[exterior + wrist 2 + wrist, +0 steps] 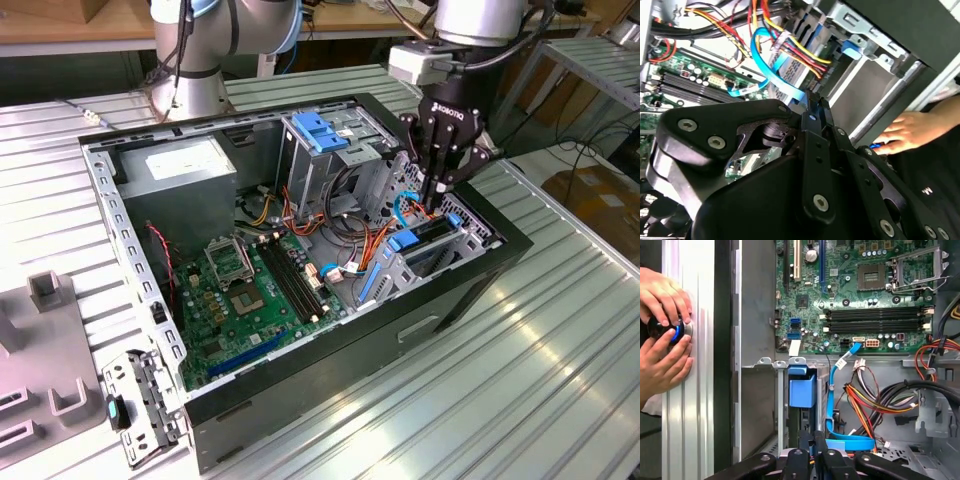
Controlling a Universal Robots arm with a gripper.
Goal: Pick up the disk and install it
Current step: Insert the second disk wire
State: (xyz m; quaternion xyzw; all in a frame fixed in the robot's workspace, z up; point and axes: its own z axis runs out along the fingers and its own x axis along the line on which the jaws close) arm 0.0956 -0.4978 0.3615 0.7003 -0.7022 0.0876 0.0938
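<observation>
Down in the drive cage (420,265), at three o'clock from the motherboard (245,300) in the exterior view, the disk (428,233) sits beneath our jaws, pinched narrow on something thin. Pushing off-centre could jam it; the blue cable (400,207) at their nine o'clock might snag.

Bright, even overhead light glares off the ribbed metal table (560,330); the second wrist view's near gripper (812,107) looks soft (perhaps out of focus).
</observation>
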